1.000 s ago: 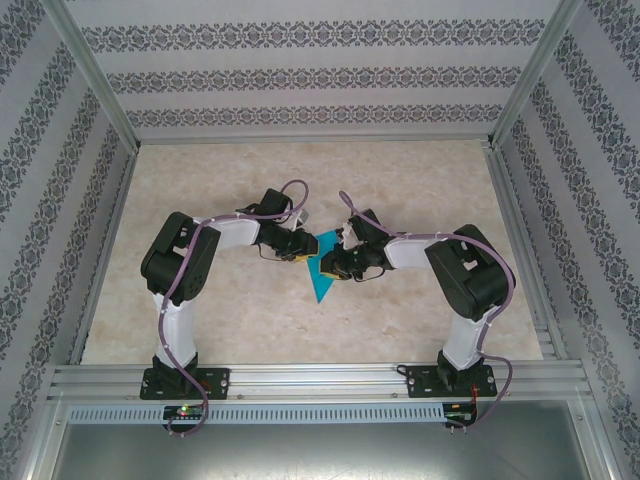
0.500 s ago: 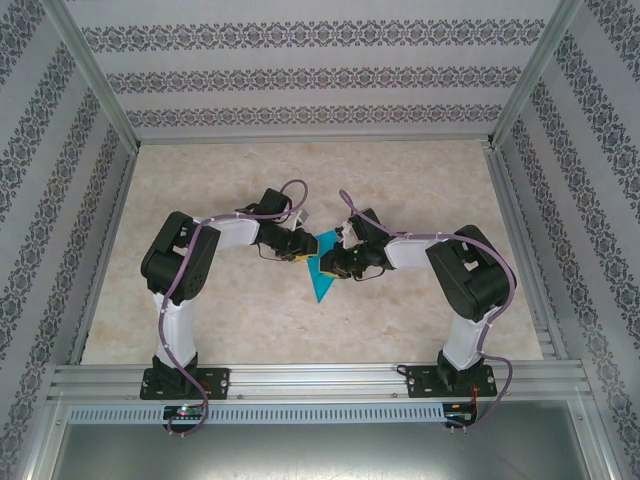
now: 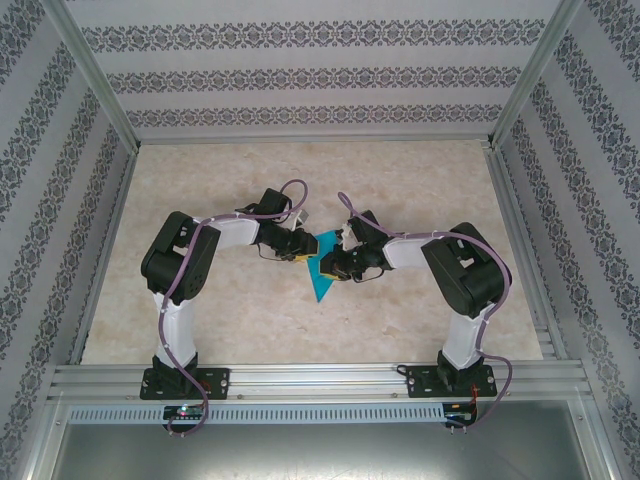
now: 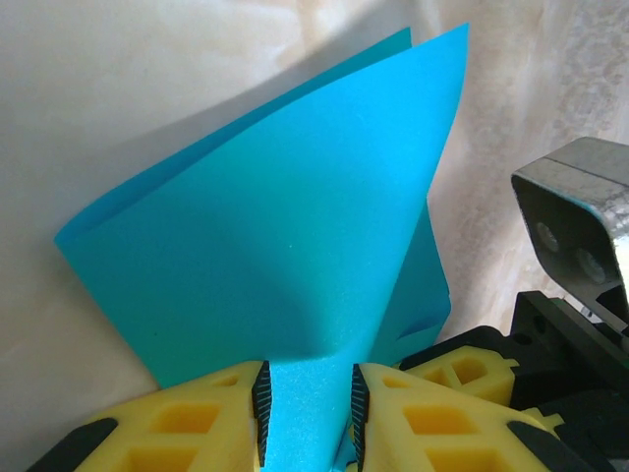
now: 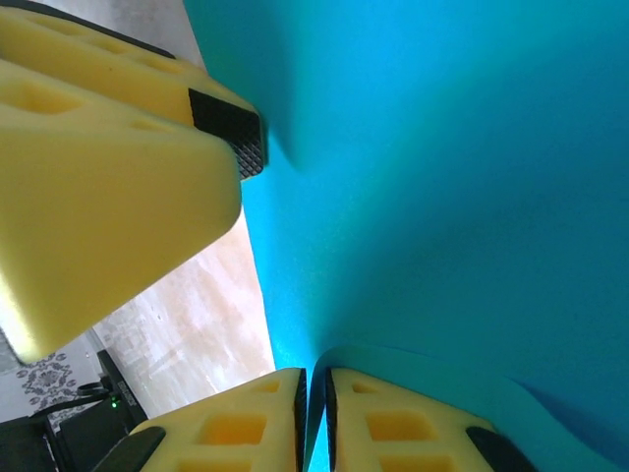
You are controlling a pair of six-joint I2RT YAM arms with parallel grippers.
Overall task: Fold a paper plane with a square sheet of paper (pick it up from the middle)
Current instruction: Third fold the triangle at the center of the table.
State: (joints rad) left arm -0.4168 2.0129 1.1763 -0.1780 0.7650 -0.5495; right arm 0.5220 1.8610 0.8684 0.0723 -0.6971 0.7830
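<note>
From above, the left gripper [image 3: 306,247] and right gripper [image 3: 333,263] cover much of the folded teal-blue paper sheet [image 3: 320,283] at the middle of the beige marbled table [image 3: 420,180], its tip toward the near edge. The left wrist view shows the left pads [image 4: 261,398] clasping a bulging fold. The right wrist view shows the right fingers [image 5: 256,423] pinching an edge tightly, with the sheet's outline cut off.

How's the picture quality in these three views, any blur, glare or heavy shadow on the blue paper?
Top external: sharp, evenly lit, no glare, the paper small in frame. Left wrist: paper crisp, its shadow soft on the table, which is washed pale at upper left. Right wrist: paper very close, edges soft, darker toward upper right.
</note>
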